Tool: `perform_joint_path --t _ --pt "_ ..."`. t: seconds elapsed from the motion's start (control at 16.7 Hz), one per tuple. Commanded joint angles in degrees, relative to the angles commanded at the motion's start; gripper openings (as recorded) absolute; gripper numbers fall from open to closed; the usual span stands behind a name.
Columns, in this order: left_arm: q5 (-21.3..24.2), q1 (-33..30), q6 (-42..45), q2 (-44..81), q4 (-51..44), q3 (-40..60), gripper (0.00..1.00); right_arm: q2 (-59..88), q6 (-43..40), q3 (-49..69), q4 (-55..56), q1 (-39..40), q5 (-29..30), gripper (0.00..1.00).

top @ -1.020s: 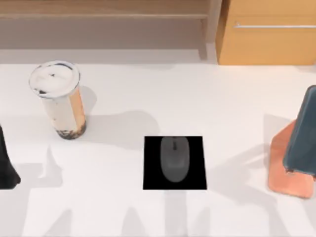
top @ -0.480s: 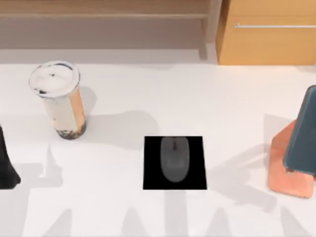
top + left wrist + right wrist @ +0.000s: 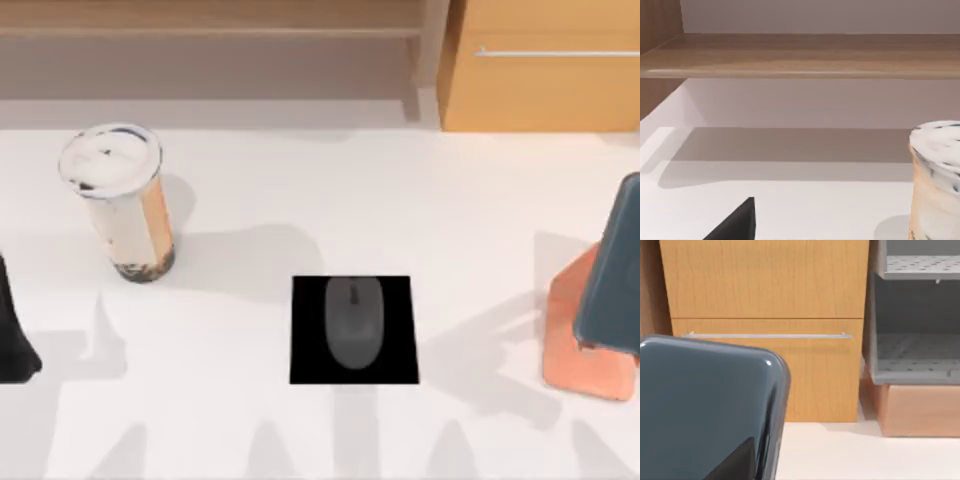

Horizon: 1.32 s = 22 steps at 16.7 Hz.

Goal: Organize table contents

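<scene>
You get bright, even light, soft grey shadows across the tabletop, and a glare streak on the phone.

On our table, the cup stands upright at the left, toward the back. The pad lies flat near the middle, and the mouse sits on it. The stand is at the right edge, with the phone leaning on it. Behind the table, the shelf runs along the left and the cabinet stands at the right.
</scene>
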State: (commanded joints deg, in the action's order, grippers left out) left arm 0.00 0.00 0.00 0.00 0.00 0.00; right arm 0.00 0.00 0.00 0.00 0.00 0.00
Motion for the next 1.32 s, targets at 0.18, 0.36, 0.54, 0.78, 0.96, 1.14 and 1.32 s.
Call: perform_joint_path --t 0.18,0.36,0.54,0.78,0.96,1.14,1.32 --pt "-0.34 -0.93 -0.29 1.72 1.28 -0.02 1.0 0.0 0.0 0.0 0.0 0.0 0.0 1.0" --pt "-1.98 -4.05 -1.04 8.6 6.39 -0.2 1.0 0.0 0.0 0.0 0.0 0.0 0.0 1.0" --pt "-4.86 -8.31 -1.62 19.73 14.42 -0.41 1.0 0.0 0.0 0.0 0.0 0.0 0.0 1.0" --pt "-9.38 -14.39 -1.65 39.45 28.18 0.31 1.0 0.0 0.0 0.0 0.0 0.0 0.0 1.0" --pt "-12.54 -18.38 -1.34 56.01 39.26 2.01 1.0 0.0 0.0 0.0 0.0 0.0 0.0 1.0" --pt "-15.31 -21.34 -1.28 72.31 50.44 4.65 1.0 0.0 0.0 0.0 0.0 0.0 0.0 1.0" --pt "-17.66 -23.02 -1.88 86.6 61.32 8.2 1.0 0.0 0.0 0.0 0.0 0.0 0.0 1.0"
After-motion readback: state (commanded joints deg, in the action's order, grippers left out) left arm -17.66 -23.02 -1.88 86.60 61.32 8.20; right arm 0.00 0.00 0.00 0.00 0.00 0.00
